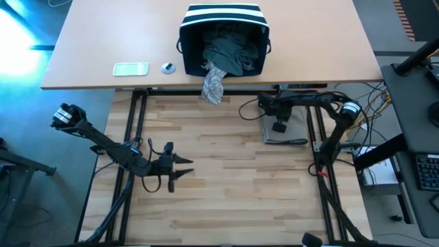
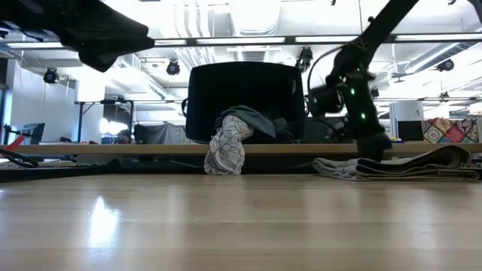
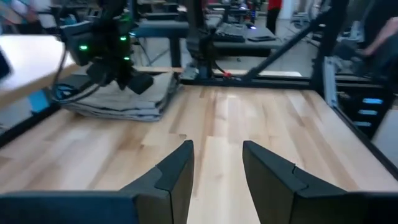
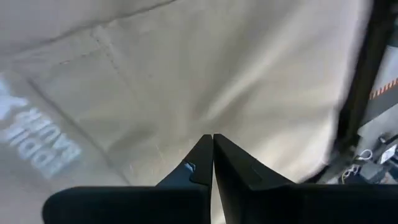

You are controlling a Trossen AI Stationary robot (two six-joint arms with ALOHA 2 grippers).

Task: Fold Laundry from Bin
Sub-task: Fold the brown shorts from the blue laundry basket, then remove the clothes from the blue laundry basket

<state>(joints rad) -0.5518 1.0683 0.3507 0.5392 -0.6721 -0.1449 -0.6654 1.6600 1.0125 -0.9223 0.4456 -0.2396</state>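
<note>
Two grippers: the right gripper [image 4: 212,155], pinched shut, over the folded tan garment [image 1: 283,128]; the left gripper [image 3: 216,165] hovers part-open, empty.

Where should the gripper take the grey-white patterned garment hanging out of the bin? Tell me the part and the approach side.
Probably grip the patterned garment at its lower hanging end, where it drapes free of the bin past the tan table's edge. Come from the workbench side, level with the cloth: the low view shows it dangling clear, with nothing in front. The open left gripper points sideways across the workbench, not that way.
</note>
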